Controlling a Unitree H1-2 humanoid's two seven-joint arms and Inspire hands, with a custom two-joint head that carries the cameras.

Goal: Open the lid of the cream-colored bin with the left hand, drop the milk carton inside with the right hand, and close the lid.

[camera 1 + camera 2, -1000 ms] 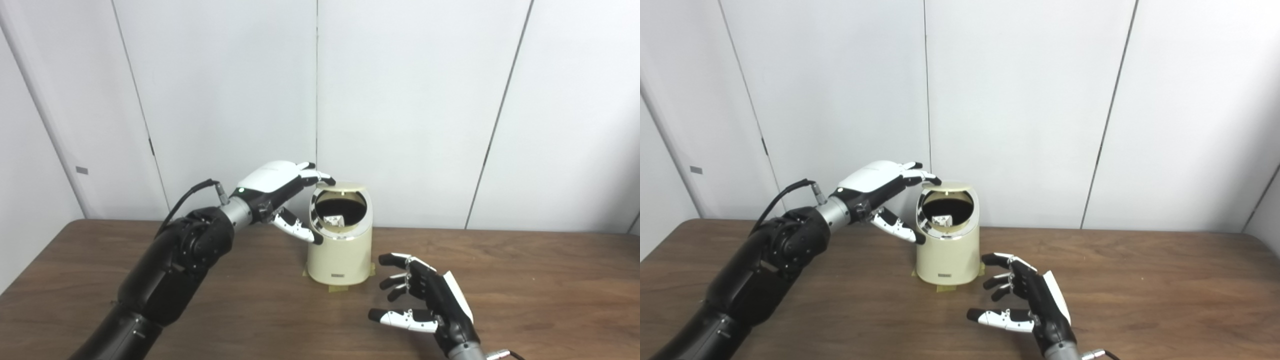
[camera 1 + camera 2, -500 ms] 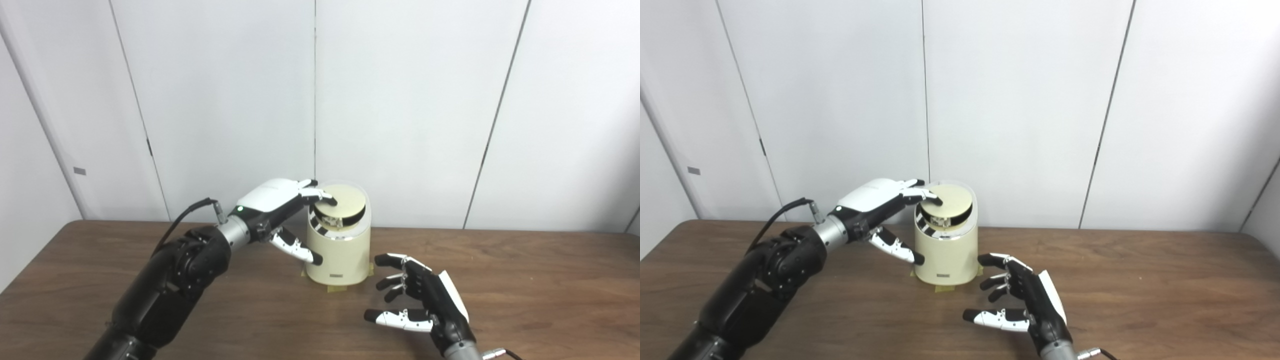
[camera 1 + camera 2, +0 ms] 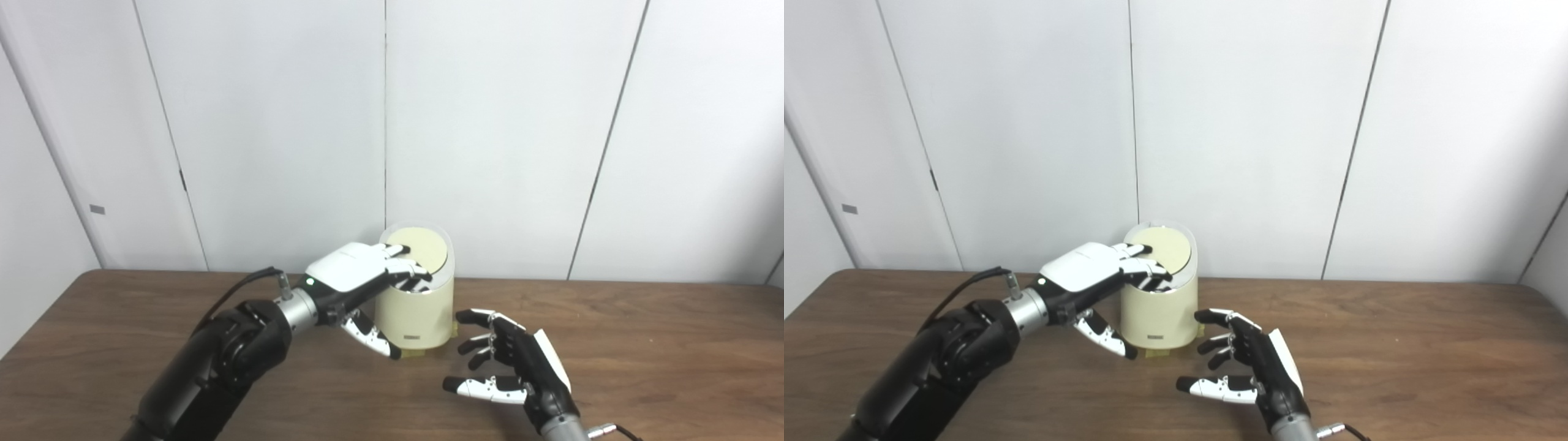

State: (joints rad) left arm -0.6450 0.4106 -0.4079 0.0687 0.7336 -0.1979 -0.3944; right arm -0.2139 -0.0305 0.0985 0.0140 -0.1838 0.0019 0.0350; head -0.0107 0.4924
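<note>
Since a second ago the lid (image 3: 421, 248) of the cream-colored bin (image 3: 416, 306) has swung from fully raised, through half-lowered, to lying down over the bin's mouth, and the left hand (image 3: 361, 278) has come down with it. That hand now lies across the bin's near-left top edge, its fingers (image 3: 1151, 269) curled over the rim and touching the lid's front, its thumb pointing down beside the bin's left wall; it presses rather than grasps, and nothing is held in it. The milk carton, visible inside the opening a second ago, is now out of sight beneath the lid.

Standing near the far edge of the wooden table (image 3: 674, 355), about midway along it, the bin is upright, with yellow tape (image 3: 1157, 353) showing at its base. Its lid is a flat pale disc tilted toward the cameras, set inside the raised back of the rim.

On the bin's near-right side the right hand (image 3: 520, 367) sits low over the table, close to the bin but apart from it. Its fingers are spread and half bent toward the bin, its thumb stretches left, and it holds nothing; over the second it has barely moved.
</note>
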